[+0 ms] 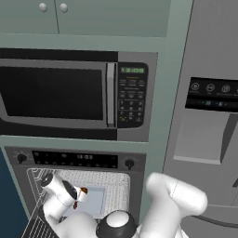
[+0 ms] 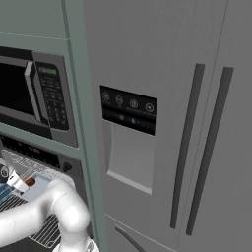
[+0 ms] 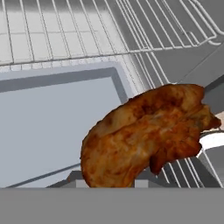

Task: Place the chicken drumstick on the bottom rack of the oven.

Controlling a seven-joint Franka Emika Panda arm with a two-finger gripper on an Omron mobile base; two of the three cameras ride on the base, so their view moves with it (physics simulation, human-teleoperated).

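Low in the left base view, the white arm reaches into the open oven [image 1: 135, 173], whose black control strip and two round knobs sit just beneath the microwave [image 1: 74, 95]. The gripper [image 1: 80, 197] hangs in front of the pale cavity in the lower left of that frame, and a small reddish-brown bit of the chicken drumstick [image 1: 83, 190] peeks out at its tip. From the hand view the drumstick [image 3: 144, 133] looms large in the lower right, glossy and mottled brown, its base running down to the bottom edge where the fingers would be; they are hidden behind the meat, so I cannot tell how wide they stand. The meat looks held up off the wire bars of the rack [image 3: 131, 30] that run across the top and right of that frame. In the right base view the refrigerator [image 2: 187, 123] with its dispenser panel stands beside the oven column, and the drumstick [image 2: 30, 182] shows as a small brown spot at the far left edge.
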